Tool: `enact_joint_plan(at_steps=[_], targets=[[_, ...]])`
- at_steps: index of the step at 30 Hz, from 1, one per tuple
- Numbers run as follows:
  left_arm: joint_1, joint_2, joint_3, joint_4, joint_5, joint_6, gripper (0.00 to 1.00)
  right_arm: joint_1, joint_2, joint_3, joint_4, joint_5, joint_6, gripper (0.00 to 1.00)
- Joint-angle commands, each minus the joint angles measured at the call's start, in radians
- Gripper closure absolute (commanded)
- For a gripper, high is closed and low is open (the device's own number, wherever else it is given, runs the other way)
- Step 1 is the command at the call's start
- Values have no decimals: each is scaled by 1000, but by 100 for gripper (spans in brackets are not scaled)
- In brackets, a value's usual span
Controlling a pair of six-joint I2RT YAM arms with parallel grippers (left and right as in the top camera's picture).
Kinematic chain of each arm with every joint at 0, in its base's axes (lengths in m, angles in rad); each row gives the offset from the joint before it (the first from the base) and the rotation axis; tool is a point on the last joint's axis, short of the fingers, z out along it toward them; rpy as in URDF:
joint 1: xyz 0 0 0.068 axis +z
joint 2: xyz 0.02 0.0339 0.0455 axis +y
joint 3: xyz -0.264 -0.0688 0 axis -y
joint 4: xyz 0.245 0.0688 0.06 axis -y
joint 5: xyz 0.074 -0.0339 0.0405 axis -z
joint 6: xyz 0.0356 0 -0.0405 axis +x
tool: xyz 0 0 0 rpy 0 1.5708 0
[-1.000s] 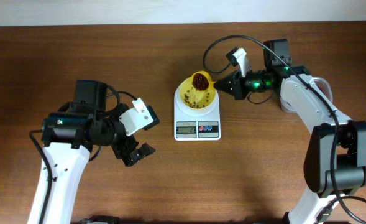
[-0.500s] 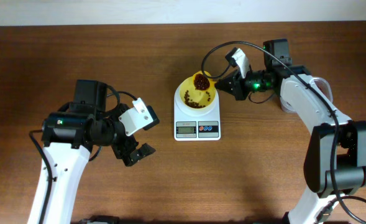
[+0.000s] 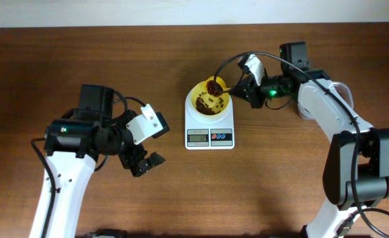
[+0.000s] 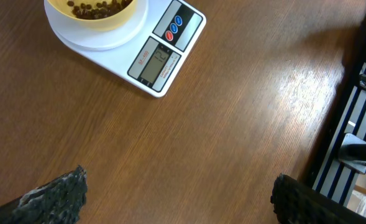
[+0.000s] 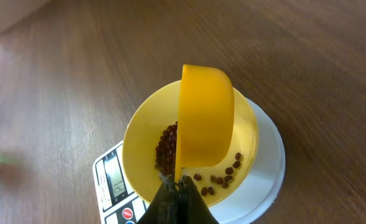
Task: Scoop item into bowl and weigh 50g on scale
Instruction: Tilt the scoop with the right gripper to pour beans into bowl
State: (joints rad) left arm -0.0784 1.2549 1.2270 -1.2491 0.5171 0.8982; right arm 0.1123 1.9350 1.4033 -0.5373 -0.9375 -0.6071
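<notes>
Beans mid-pour. Right hand is clamped tight on the handle of the yellow scoop, wrist rolled so the cup stands on edge with its mouth turned sideways. That tilt is what lets the load slide out: a dark clump lies against the open side, just ahead of the hand, down in the bowl. A few loose beans lie on the bowl floor on the scoop's other side. The scoop is held over the bowl's back right edge, probably so grains land inside and don't bounce onto the desk; exact height can't be told.

The bowl sits centred on the scale, directly beyond the hand, so every dropped grain registers. Screen digits are unreadable, so distance from 50g is unknown.

Left hand is parked well apart from the scale, fingers spread wide, holding nothing. Likely it is kept clear so it doesn't load the platform.

Risk: a full dump overshoots. The next move calls for small tilt changes.
</notes>
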Motion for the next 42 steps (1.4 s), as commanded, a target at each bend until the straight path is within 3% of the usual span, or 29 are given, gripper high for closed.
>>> enact_joint_plan(at_steps=[1, 23, 28, 42], targets=[[-4, -4, 13, -1, 18, 16, 1, 17, 16, -8, -1, 16, -48, 96], [-4, -4, 13, -1, 18, 16, 1, 19, 17, -4, 18, -2, -29, 96], [-4, -4, 13, -1, 18, 16, 1, 21, 5, -1, 29, 6, -111, 96], [-4, -4, 13, -1, 18, 16, 1, 50, -14, 7, 30, 96, -115, 96]])
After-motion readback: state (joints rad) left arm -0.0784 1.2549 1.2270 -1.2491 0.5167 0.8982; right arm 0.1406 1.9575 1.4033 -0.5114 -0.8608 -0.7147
